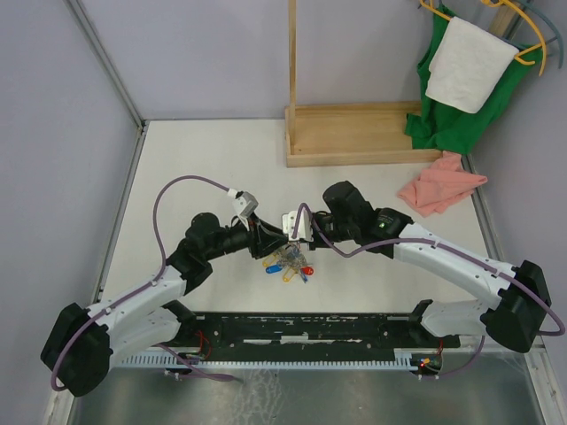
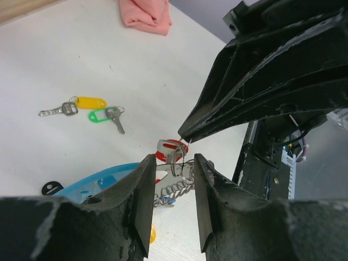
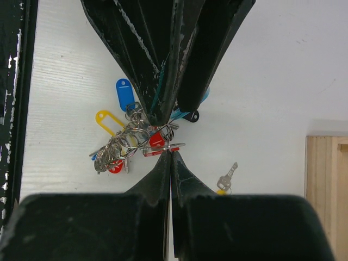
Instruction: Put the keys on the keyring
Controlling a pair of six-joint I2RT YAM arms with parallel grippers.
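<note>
The keyring (image 1: 288, 264) is held up in the air over mid-table between both arms, a bunch of coloured tags on coiled split rings (image 3: 122, 144) with a light-blue band (image 2: 98, 182). My left gripper (image 2: 174, 160) hangs just above it with its jaws apart, and the ring's thin grey wire crosses the gap. My right gripper (image 3: 171, 153) is shut on a red-tagged key (image 3: 160, 144). It holds that key by its small split ring (image 2: 182, 163), right at the wire. Two loose keys lie on the table beyond, one yellow-tagged (image 2: 81, 103) and one green-tagged (image 2: 106, 115).
A wooden stand (image 1: 354, 133) sits at the back of the table, with a pink cloth (image 1: 440, 188) to its right. Green and white cloths (image 1: 461, 80) hang at the back right. A black rail (image 1: 310, 326) runs along the near edge.
</note>
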